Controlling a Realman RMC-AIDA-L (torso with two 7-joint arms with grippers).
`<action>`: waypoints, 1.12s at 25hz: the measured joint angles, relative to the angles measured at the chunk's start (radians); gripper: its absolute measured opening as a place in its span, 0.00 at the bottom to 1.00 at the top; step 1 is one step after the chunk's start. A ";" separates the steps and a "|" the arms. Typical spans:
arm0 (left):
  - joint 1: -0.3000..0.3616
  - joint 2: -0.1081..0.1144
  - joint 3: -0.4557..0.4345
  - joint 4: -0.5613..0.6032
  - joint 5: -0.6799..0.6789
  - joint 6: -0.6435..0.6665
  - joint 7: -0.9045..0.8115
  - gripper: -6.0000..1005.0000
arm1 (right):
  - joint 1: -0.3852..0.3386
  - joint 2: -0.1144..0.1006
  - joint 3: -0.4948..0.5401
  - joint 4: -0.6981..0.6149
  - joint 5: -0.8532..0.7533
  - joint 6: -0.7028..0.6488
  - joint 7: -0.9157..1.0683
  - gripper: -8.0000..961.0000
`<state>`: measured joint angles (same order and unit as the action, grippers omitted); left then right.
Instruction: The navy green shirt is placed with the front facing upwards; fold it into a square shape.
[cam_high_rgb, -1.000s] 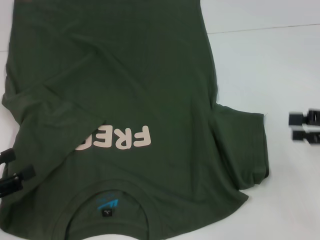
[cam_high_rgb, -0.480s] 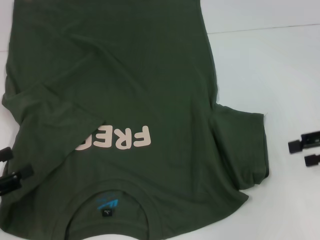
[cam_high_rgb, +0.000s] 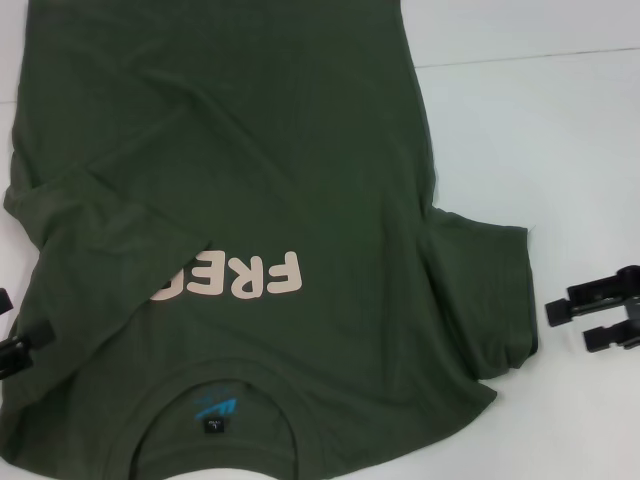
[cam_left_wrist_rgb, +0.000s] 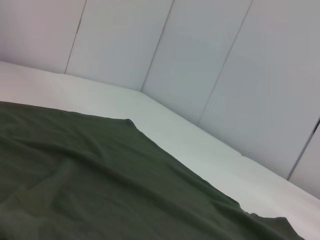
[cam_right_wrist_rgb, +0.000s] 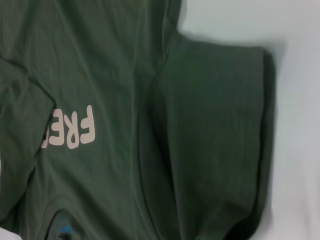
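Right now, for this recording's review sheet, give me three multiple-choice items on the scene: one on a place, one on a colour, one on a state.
1. Where is the right gripper?
A. On the lettering
B. Over the white table beside the shirt's right sleeve
C. Inside the collar

2. What colour is the lettering on the navy green shirt?
A. Pale pink
B. Yellow
C. Black

3. How does the shirt's left sleeve lie?
A. Spread flat out to the side
B. Rolled into a tube
C. Folded inward across the chest, covering part of the lettering

Answers:
1. B: in the head view its fingers sit over the white table, just off the right sleeve.
2. A: the letters read pale pink against the dark green cloth.
3. C: the sleeve crosses the chest and hides the word's end.
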<state>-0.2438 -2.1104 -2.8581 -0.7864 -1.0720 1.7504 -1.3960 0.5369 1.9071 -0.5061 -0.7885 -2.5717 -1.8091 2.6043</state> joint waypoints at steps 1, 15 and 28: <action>0.000 0.000 0.000 0.000 0.000 -0.001 0.000 0.88 | 0.002 0.003 -0.002 0.010 0.000 0.010 0.000 0.92; -0.003 -0.003 0.000 -0.002 0.000 -0.009 0.000 0.88 | 0.013 0.022 -0.052 0.061 0.001 0.077 0.017 0.92; -0.005 -0.003 0.000 0.001 0.000 -0.027 0.000 0.88 | 0.023 0.030 -0.059 0.079 0.000 0.105 0.040 0.92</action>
<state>-0.2485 -2.1138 -2.8578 -0.7858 -1.0722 1.7235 -1.3958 0.5602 1.9371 -0.5649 -0.7093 -2.5721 -1.7044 2.6446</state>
